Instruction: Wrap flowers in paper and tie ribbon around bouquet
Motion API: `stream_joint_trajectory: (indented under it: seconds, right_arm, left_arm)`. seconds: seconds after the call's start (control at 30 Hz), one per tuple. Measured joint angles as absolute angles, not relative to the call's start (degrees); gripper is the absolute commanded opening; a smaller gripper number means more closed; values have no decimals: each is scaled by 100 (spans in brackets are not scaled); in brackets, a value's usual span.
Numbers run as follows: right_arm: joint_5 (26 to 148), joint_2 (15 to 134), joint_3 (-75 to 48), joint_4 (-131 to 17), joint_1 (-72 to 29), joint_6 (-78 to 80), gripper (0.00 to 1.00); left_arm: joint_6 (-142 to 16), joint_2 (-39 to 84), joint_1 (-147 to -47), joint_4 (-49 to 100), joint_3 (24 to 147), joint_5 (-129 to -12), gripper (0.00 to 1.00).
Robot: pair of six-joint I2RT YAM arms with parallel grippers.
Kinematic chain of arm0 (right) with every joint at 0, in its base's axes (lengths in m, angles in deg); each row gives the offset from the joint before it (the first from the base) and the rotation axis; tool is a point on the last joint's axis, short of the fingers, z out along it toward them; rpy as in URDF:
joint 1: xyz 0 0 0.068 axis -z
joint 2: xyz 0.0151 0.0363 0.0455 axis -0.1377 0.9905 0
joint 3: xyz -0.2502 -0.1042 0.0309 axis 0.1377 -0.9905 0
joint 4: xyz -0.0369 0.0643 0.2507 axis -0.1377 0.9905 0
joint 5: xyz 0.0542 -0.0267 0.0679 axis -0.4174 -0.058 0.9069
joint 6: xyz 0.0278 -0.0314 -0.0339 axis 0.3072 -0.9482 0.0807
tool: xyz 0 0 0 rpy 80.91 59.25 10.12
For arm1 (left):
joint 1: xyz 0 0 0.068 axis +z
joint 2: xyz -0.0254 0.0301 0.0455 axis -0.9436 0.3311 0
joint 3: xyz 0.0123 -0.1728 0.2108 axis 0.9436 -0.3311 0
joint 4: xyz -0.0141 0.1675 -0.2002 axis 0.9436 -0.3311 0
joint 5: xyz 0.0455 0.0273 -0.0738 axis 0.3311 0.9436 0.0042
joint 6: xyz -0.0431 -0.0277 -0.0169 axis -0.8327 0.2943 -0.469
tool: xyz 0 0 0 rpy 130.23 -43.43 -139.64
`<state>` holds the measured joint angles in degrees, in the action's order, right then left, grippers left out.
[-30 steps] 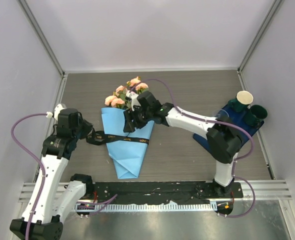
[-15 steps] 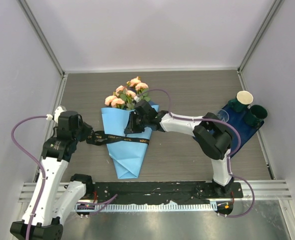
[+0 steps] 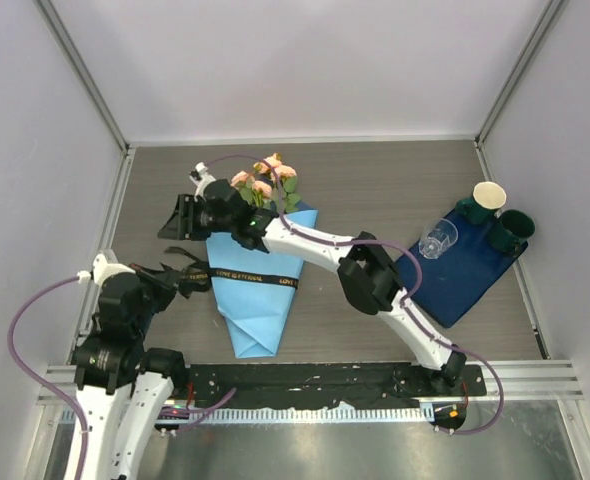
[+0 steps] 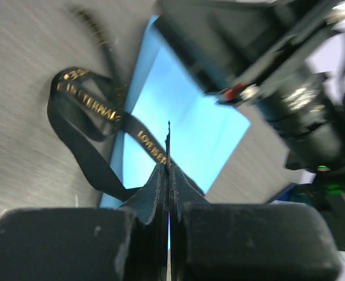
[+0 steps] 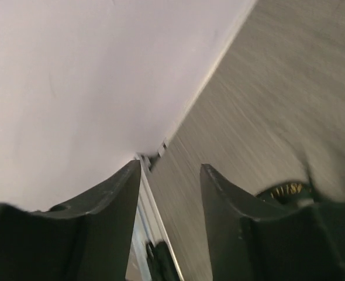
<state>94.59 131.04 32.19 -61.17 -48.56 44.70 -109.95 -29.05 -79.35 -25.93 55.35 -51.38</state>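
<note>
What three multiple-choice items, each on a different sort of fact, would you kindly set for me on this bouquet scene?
1. Where does the ribbon lie relative to the bouquet?
A. coiled far to its right
B. across its cone of paper
C. beyond its wide end

2. What colour is the lettering on the ribbon?
A. white
B. red
C. gold

3. How is the right gripper?
A. open, with nothing between its fingers
B. shut on the ribbon
C. shut on a stem

Answers:
1 B: the top view shows the black band crossing the light blue cone.
2 C: the left wrist view shows gold letters along the black band.
3 A: the right wrist view shows a bare gap between the two fingers.
</note>
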Motion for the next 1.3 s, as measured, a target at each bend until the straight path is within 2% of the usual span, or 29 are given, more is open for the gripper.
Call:
stream_joint_trajectory:
  seconds: [0.03,0.1,0.17,0.37,0.47,0.6,0.73,0.83,1.03,1.17,1.2,1.27,1.3]
  right_arm:
    - [9501,13123,3269,-5999,-4893,4376,62]
    - [9562,12903,2852,-5813,-4950,4223,63]
    - [9599,12308,1750,-5811,-4899,3967,63]
    - [9737,10072,-1327,-5457,-4047,2736,62]
    - [9702,8769,-2506,-5418,-3492,1738,62]
    - [9680,7904,-3413,-5654,-3551,575,62]
    - [9569,8112,-3657,-5708,-3854,-219,61]
    - [9151,8437,-3609,-5737,-4141,-693,60]
    - [8349,9036,-3347,-5750,-4683,-1290,57]
    - [8168,9283,-3194,-5756,-4779,-1467,48]
    - [8096,9349,-3148,-5756,-4790,-1495,40]
    - [7929,9432,-3096,-5759,-4816,-1556,33]
    - [7846,9443,-3096,-5759,-4827,-1576,25]
  left_arm:
    - [-10993,-3182,-7935,-2542,5474,-5162,0]
    - [-11013,-3528,-7935,-2317,5345,-5341,0]
    - [-11052,-3401,-7935,-1937,5164,-5728,1]
    - [-10886,-1427,-7977,-1205,5205,-6995,0]
    - [-10630,-324,-8042,-1104,5778,-7491,0]
    - [-10191,1005,-8272,-1058,6928,-7937,0]
    - [-9559,2345,-8657,-1249,7968,-8342,0]
    - [-9131,3106,-8829,-1463,8276,-8602,0]
    - [-8598,3525,-8899,-1930,8263,-8849,0]
    - [-8412,3580,-8899,-1968,8263,-9050,0]
    - [-8368,3615,-8899,-1970,8263,-9094,0]
    - [-8263,3720,-8901,-1992,8263,-9144,0]
    - [-8217,3801,-8904,-2016,8265,-9177,0]
